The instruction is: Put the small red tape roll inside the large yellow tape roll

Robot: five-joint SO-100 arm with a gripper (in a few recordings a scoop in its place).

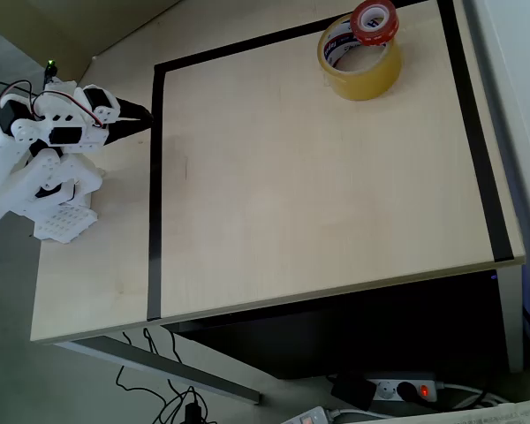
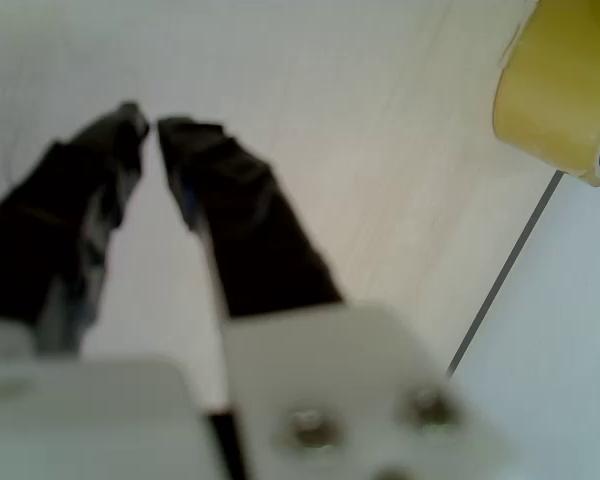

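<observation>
Overhead view takes in the whole light wooden table (image 1: 318,177), its work area outlined by a frame of black tape strips (image 1: 155,194). Near the far right corner of that frame lies one large amber-yellow translucent tape roll (image 1: 360,60), flat on the wood, its white core printed with blue and red marks. One small bright red tape roll (image 1: 374,22) with a white core sits tilted on the yellow roll's far rim, leaning partly over the hole; it rests on top of the ring rather than down inside it. The white arm (image 1: 44,150) stands folded at the table's left edge, well apart from both rolls, with its dark-fingered gripper (image 1: 140,117) hanging just outside the black strip. Below the table's front edge, on the floor, are a white power strip (image 1: 406,389) with a red light and some loose black cables (image 1: 159,393).

Wrist view adds the close look: the two black fingers (image 2: 240,230) converge so that their tips are nearly touching, a narrow gap between them and nothing pinched. Pale wood lies beneath them. At the top right corner the yellow roll's side (image 2: 560,80) shows, with a thin dark line (image 2: 510,270) running below it.
</observation>
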